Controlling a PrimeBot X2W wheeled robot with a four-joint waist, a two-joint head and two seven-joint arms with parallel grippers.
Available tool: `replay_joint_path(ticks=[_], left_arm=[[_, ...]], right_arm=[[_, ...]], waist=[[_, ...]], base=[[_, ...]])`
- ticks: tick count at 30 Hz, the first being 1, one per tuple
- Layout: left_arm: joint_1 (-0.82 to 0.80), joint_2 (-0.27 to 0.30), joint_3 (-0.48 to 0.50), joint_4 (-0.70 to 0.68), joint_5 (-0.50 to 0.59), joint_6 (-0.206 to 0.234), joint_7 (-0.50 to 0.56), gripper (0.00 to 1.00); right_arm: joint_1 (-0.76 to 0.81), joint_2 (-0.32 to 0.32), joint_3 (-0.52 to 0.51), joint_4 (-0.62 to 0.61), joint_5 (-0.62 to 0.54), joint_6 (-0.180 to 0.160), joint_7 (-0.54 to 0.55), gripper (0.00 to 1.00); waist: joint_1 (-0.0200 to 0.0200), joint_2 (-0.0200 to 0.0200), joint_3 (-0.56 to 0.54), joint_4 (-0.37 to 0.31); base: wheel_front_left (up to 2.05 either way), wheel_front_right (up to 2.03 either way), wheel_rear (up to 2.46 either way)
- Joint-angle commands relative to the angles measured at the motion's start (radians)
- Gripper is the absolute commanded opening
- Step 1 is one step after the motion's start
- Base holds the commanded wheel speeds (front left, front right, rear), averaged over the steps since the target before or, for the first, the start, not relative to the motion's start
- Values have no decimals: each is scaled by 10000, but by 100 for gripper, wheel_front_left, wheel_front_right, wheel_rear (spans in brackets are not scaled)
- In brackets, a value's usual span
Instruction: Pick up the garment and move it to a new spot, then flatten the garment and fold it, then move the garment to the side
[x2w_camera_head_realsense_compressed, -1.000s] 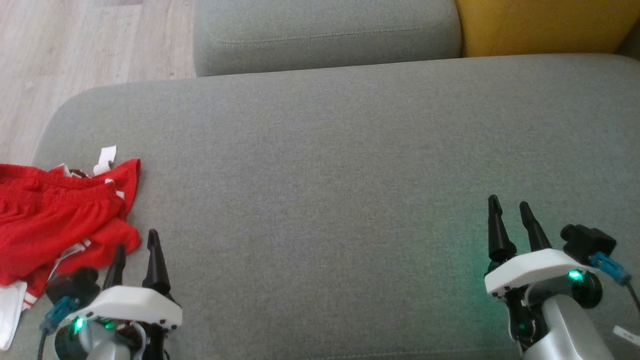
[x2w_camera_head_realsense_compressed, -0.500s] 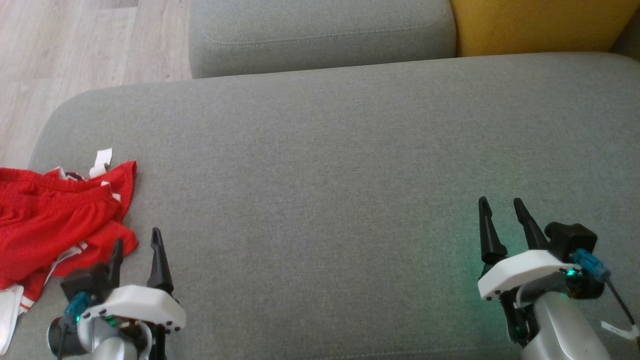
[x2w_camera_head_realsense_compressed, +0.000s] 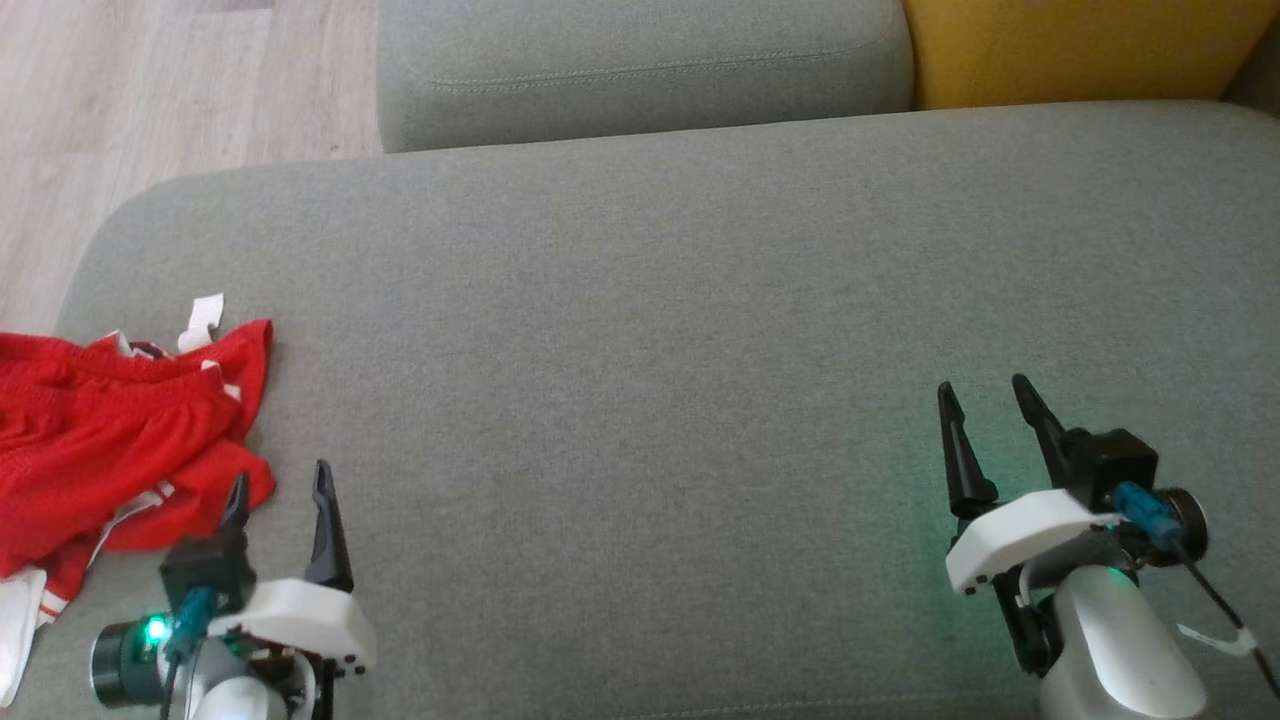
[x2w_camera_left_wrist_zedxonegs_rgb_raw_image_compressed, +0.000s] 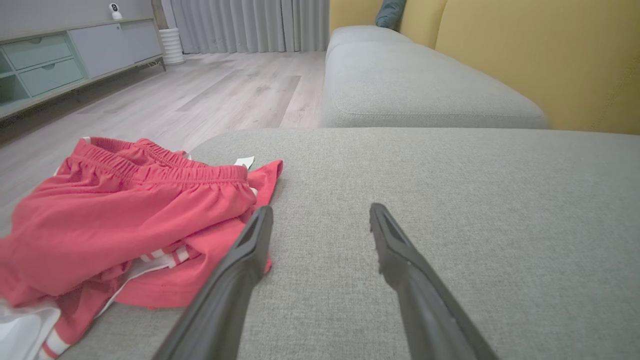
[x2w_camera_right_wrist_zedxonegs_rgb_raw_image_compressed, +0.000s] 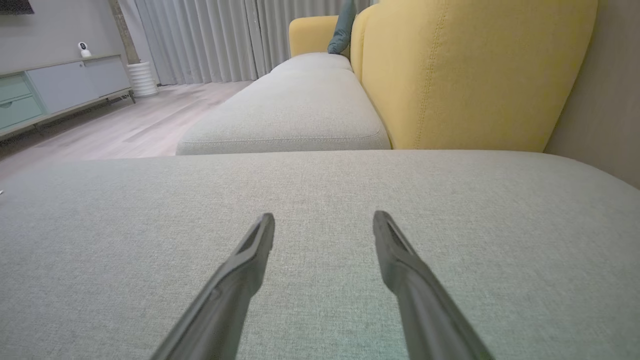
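A: How far along is the task?

B: At the very start, by my judgement. The garment (x2w_camera_head_realsense_compressed: 110, 430), red shorts with white trim, lies crumpled at nine o'clock in the head view, on the left end of the cushion (x2w_camera_head_realsense_compressed: 650, 300).

A: Is anything holding it?

B: No. The left gripper (x2w_camera_head_realsense_compressed: 280, 473) sits at seven o'clock, jaws spread and empty, with the garment at its ten o'clock. In the left wrist view one finger overlaps the cloth, but I cannot tell whether it touches. The right gripper (x2w_camera_head_realsense_compressed: 982, 385), at four o'clock, is spread and empty too, over bare cushion and well apart from the garment.

A: So what is left?

B: Everything, it seems: picking up, moving to a new spot, flattening, folding, setting aside. The wide bare cushion from twelve to three o'clock looks a fit place for it.
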Motion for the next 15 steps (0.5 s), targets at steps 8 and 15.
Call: replay_joint_path(ticks=[8, 15], left_arm=[[-509, 95, 421, -224, 269, 78, -147, 100], [-551, 80, 442, -265, 250, 71, -147, 100]], right_arm=[[-444, 71, 178, -217, -243, 75, -183, 100], [-427, 83, 63, -296, -281, 75, -183, 100]], waist=[[0, 0, 27, 11], [0, 0, 100, 68]], base=[[0, 0, 0], [0, 0, 0]])
